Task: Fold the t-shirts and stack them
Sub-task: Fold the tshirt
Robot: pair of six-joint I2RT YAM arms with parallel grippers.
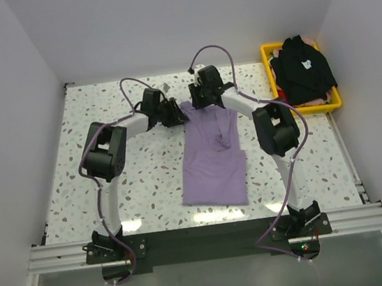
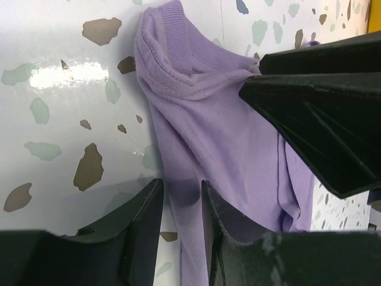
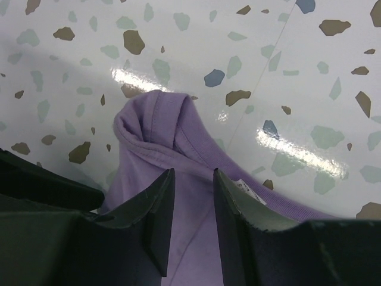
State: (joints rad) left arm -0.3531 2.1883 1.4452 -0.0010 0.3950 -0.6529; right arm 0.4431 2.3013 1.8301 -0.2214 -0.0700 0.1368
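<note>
I have both arms reaching forward, elbows raised, wrists turned toward each other at the far end of the lavender t-shirt (image 1: 213,161), which lies mid-table. The left gripper (image 1: 175,113) and right gripper (image 1: 198,100) are each part open at its bunched far edge; the black t-shirt (image 1: 301,72) sits in the yellow basket (image 1: 335,103)

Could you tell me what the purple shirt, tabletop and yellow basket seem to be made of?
The plain lavender-purple t-shirt: soft matte knit cloth, ribbed collar; the speckled white tabletop: glossy terrazzo-look, mirroring lights, possibly laminate; the yellow rectangular basket: probably plastic, smooth rim.
</note>
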